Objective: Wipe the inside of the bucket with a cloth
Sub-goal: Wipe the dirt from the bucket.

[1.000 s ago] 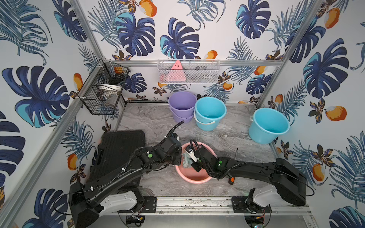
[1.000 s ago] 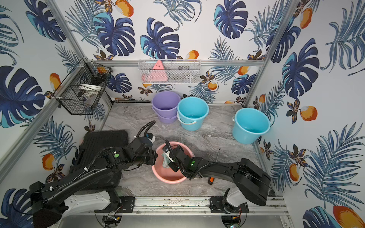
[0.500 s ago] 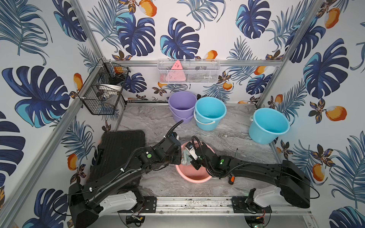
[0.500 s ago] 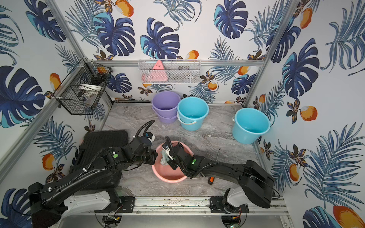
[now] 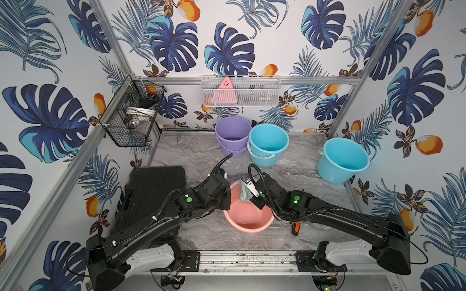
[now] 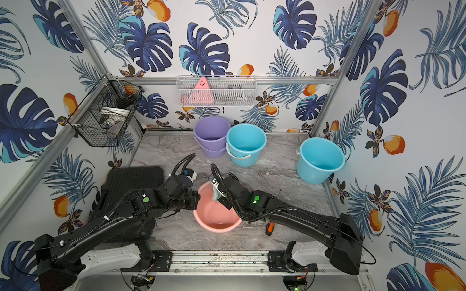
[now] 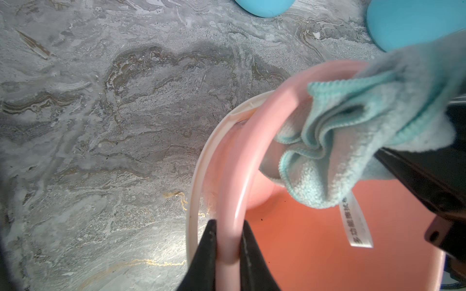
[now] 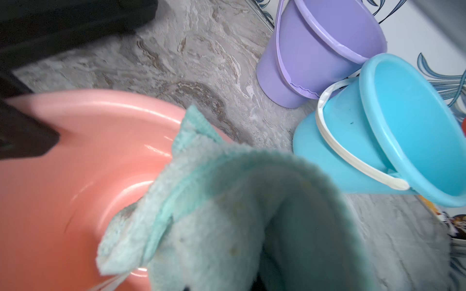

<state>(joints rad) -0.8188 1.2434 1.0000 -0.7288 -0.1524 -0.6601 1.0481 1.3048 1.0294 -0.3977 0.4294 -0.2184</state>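
A pink bucket (image 5: 249, 228) (image 6: 216, 226) stands upright near the front middle of the marble table. My left gripper (image 5: 227, 199) (image 7: 228, 226) is shut on its rim (image 7: 252, 151) at the left side, one finger inside and one outside. My right gripper (image 5: 248, 194) (image 6: 219, 195) is shut on the mint cloth (image 5: 243, 193) (image 6: 215, 194), which hangs bunched against the inner wall by the far rim. The cloth (image 7: 340, 141) shows its white tag (image 7: 355, 226) dangling inside. In the right wrist view the cloth (image 8: 227, 214) hides the jaws in front of the bucket (image 8: 75, 163).
A purple bucket (image 5: 233, 131) and a blue bucket (image 5: 268, 141) stand at the back, with another blue bucket (image 5: 343, 158) at the right wall. A black case (image 5: 153, 186) lies to the left. An orange-handled screwdriver (image 5: 295, 228) lies under the right arm.
My right gripper has carried the cloth a little toward the bucket's far rim. The left gripper has stayed clamped on the rim.
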